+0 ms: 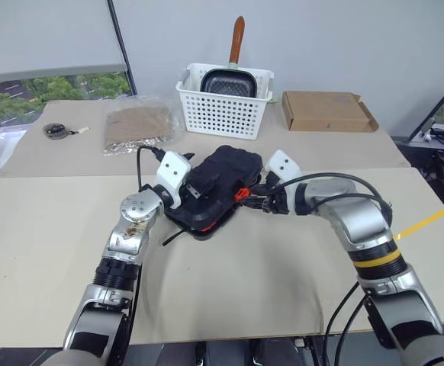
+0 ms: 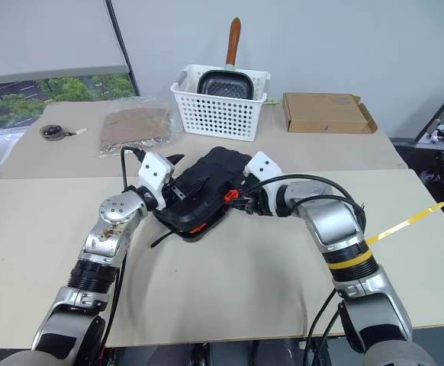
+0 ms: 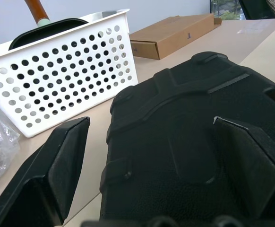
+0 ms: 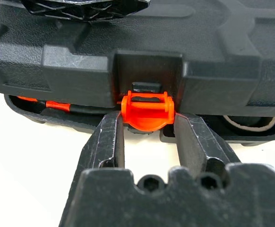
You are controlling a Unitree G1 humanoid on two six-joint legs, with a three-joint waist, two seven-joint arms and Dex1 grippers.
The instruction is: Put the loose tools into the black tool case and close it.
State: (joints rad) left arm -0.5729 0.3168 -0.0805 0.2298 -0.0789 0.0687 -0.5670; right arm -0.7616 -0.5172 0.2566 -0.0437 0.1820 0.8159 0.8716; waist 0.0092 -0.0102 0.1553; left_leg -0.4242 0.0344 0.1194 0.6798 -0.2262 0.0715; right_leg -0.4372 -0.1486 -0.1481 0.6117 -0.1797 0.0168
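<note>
Now | one black tool case [image 1: 220,187] | one orange latch [image 4: 146,110] | two tools: left tool [image 3: 147,161], right tool [image 4: 146,135]

Readable text: none | cardboard box [image 1: 326,111]: showing a small dark mark on its side, too small for reading | black tool case [image 3: 194,142]: showing no lettering | orange latch [image 4: 147,111]: showing no marking
</note>
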